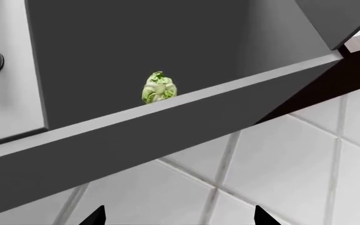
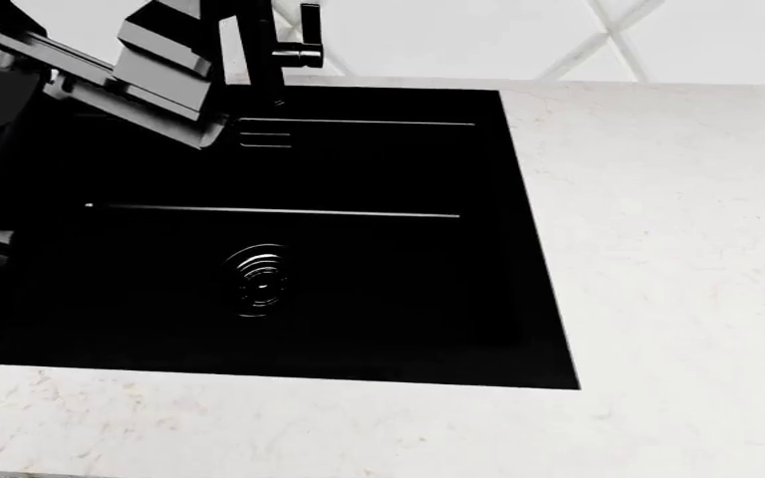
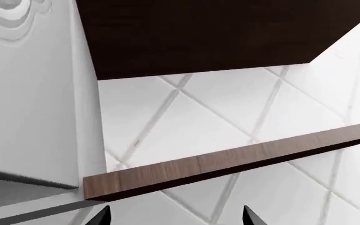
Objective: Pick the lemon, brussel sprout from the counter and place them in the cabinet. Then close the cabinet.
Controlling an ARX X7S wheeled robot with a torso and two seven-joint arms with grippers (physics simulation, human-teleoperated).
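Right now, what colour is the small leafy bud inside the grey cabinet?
Pale green with whitish leaves: the brussel sprout, clearest in the left wrist view.

- Flat, even simulator light in all three views, no glare, no motion blur, edges straight.
- Head view: sink [image 2: 356,249] renders near pure black, detail crushed; only drain rings and a thin ledge line catch light; surface [image 2: 675,249] bright white.
- Left wrist view: cabinet interior [image 1: 167,42] mid-grey, brussel sprout [image 1: 159,88] crisp, well lit.
- Right wrist view: tiles [image 3: 217,117] bright, slightly washed.

White diagonal wall tiles [image 3: 186,117] behind a black sink [image 2: 290,249] and faucet [image 2: 283,45]
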